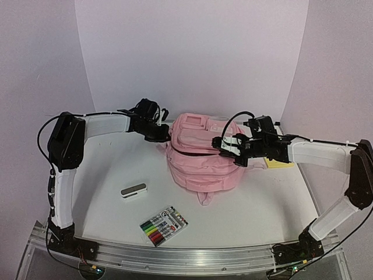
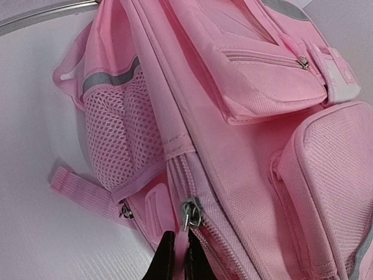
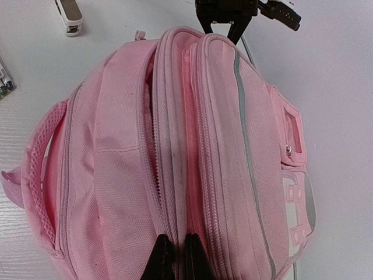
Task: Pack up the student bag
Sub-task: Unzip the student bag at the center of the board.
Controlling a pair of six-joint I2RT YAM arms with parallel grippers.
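bag: student bag (image 1: pixel 201 166) lies mid-table, front pockets up, between the two arms
left gripper (image 1: pixel 165 135): at the bag's left side, by the mesh side pocket (image 2: pixel 119 134)
left state: fingers pressed together, tips right at a metal zipper pull (image 2: pixel 190 213); can't tell if the tab is actually pinched
right gripper (image 1: pixel 217 142): on the bag's right side, over the upper edge
right state: fingers pressed together at the fabric band between two zip tracks; contact looks likely, but a grip on the cloth is not clear
zips: front pocket zip reads closed in the left wrist view; on the long zip tracks in the right wrist view, can't tell
straps: one pink strap end sticks out at the bag's near edge, flat on the table (image 1: pixel 262 204)
stapler (image 1: pixel 134 191): near-left of the bag, apart from it
marker pack (image 1: pixel 164 226): nearer the arm bases than the stapler, mixed colours
yellow pad (image 1: pixel 280 163): just right of the bag, partly under the right arm
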